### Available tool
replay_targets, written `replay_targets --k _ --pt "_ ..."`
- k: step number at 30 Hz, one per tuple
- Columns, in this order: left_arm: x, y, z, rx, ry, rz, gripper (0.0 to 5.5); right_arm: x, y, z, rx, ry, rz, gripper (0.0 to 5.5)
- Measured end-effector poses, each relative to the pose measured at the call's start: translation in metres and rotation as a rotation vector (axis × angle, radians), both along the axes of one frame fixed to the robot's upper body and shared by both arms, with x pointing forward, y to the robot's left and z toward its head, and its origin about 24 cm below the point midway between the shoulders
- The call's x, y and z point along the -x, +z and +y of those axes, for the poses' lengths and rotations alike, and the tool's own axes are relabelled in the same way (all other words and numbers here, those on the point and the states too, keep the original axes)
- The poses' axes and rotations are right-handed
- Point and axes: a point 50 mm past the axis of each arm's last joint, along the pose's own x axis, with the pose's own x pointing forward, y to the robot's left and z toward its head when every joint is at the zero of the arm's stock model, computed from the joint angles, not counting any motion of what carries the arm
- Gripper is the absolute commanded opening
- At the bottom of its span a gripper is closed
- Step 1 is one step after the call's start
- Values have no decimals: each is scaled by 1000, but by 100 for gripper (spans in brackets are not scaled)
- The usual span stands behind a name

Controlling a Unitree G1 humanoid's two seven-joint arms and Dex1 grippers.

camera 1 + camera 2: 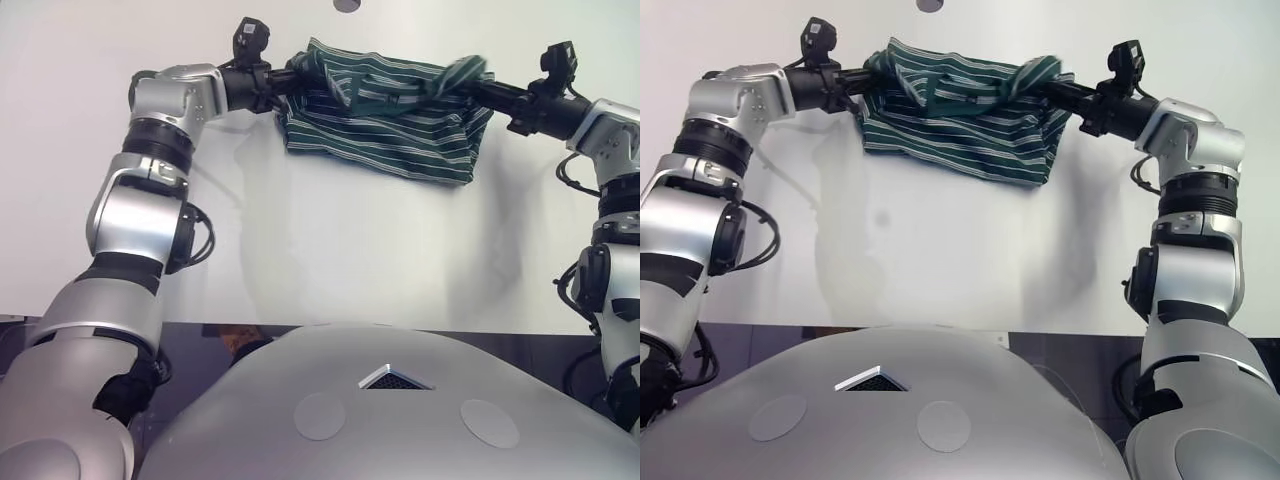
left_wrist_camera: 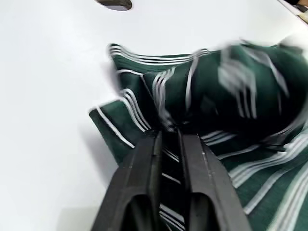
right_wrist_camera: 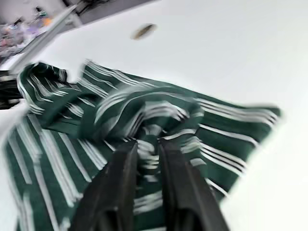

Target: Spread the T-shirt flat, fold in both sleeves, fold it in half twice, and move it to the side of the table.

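The green striped T-shirt [image 1: 385, 115] is being held bunched at the far part of the surface [image 1: 330, 250], its opposite ends being gripped by the left hand [image 2: 167, 139] and the right hand [image 3: 144, 147]

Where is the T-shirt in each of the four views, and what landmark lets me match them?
Left eye: T-shirt at top centre.
Right eye: T-shirt at top centre.
Left wrist: T-shirt pinched in the left gripper, spreading beyond it.
Right wrist: T-shirt pinched in the right gripper, spreading beyond it.
Shared landmark: dark oval in the table beyond the T-shirt.
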Motion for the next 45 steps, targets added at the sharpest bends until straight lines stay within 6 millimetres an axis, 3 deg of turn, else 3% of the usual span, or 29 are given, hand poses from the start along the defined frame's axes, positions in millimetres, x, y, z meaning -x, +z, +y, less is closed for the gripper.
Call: replay_targets --k 7,10,13,15,17,20,22,25,29,33,37,39,42,45 --pt "-12 11 14 14 144 -119 85 -5 1 -8 -30 -132 -51 114" --pt "-15 21 20 -27 104 -197 85 -10 8 12 101 -8 -164 114" --pt "-13 23 9 -174 -34 -277 132 -9 -1 29 216 67 -204 96" --pt "-5 21 -4 -243 -147 -331 143 -11 -3 40 335 148 -261 52" --pt "16 12 -24 -265 -336 -361 115 -10 -9 52 417 249 -282 11" --pt "50 -12 -44 -351 -545 -359 64 -8 -16 64 433 334 -284 0" --pt "55 -11 -49 -390 -584 -384 28 -12 -14 65 461 348 -295 0" --pt "60 -16 -53 -438 -616 -391 2 -17 -15 60 598 383 -309 0" --pt "71 -17 -33 -530 -721 -415 2 -20 -14 34 710 341 -223 0" --pt "76 -18 -19 -568 -762 -453 2 -13 -16 25 602 329 -103 0" --pt "65 -17 -7 -617 -746 -494 2 46 -9 34 372 709 -42 0" --pt "57 -16 0 -641 -703 -502 2 61 -10 48 253 708 -1 0" --pt "53 -10 3 -595 -656 -525 2 51 7 56 195 530 -85 0" --pt "73 1 -1 -459 -703 -519 2 46 40 62 133 414 -203 0"
